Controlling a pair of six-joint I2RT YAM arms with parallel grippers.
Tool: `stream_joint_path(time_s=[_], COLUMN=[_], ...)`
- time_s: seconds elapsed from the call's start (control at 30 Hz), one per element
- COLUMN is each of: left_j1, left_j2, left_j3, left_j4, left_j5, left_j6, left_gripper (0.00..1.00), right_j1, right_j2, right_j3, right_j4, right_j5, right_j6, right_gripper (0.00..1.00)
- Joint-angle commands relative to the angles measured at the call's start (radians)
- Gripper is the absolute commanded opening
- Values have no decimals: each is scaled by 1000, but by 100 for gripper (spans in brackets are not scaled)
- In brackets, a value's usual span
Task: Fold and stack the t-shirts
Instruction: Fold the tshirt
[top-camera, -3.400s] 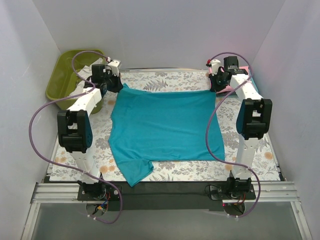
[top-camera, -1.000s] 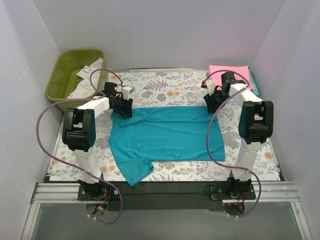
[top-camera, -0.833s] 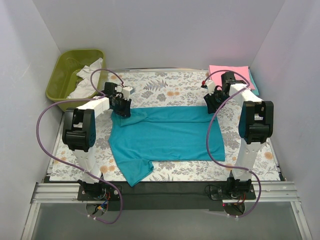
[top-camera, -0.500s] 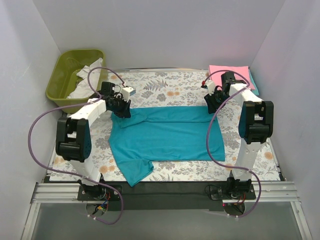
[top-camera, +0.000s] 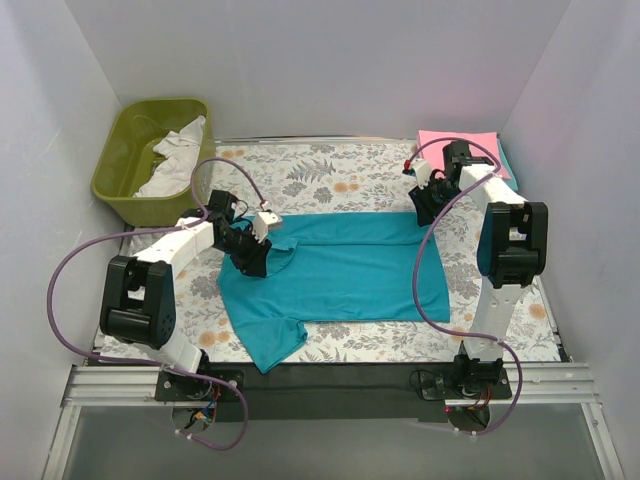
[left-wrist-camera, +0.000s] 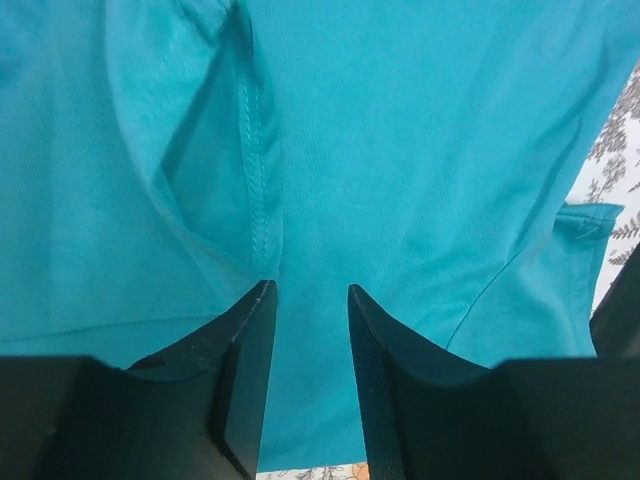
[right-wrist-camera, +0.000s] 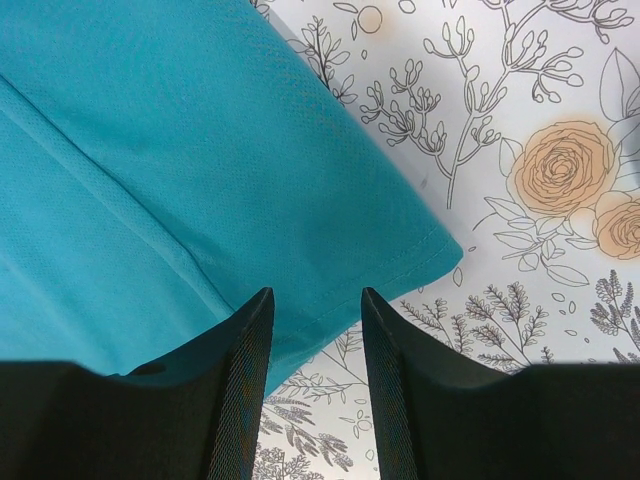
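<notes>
The teal t-shirt (top-camera: 340, 265) lies on the floral table cloth (top-camera: 330, 175), its far part folded toward me, one sleeve hanging at the near left. My left gripper (top-camera: 250, 262) is open just above the shirt's left part; its wrist view shows teal cloth and a hem (left-wrist-camera: 400, 150) between and beyond the jaws (left-wrist-camera: 310, 290). My right gripper (top-camera: 420, 208) is open over the shirt's far right corner (right-wrist-camera: 150, 150), with the shirt's edge under its tips (right-wrist-camera: 315, 292). A folded pink t-shirt (top-camera: 458, 140) lies at the back right.
An olive-green tub (top-camera: 125, 150) holding white cloth (top-camera: 175, 160) stands at the back left. A strip of teal cloth (top-camera: 506, 162) shows under the pink shirt's right edge. White walls close in the table on three sides.
The shirt's far edge was folded toward me by both grippers. In the last second my left gripper moved nearer and right, from the fold's left corner over the shirt. The right arm stayed put.
</notes>
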Motion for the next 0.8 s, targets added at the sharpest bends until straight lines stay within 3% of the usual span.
stream_joint_path(time_s=[0.0,0.2,0.43,0.57,0.77], left_j1=[2,0,-59,-138,-181], left_j2=[-57,67,204,201,189], left_j3=[88,159,205,151,98], left_j4=[3,261,310,308,271], left_j5=[78,-32,-35,-38,-61], left_j6=[20,-273,-342,-341,-365], left_gripper=[34,40,33,27,26], right_j1=[1,4,9,12,12], right_j2=[-44,-18,17,37,57], right_j3=[42,42,45,40,22], right_j4=[-30,-31,-30,-30,-30], right_j5=[-8,-23,-23,-4,49], right_j6=[-15,-3,14,16,3], right_gripper=[40,36,32,31,29])
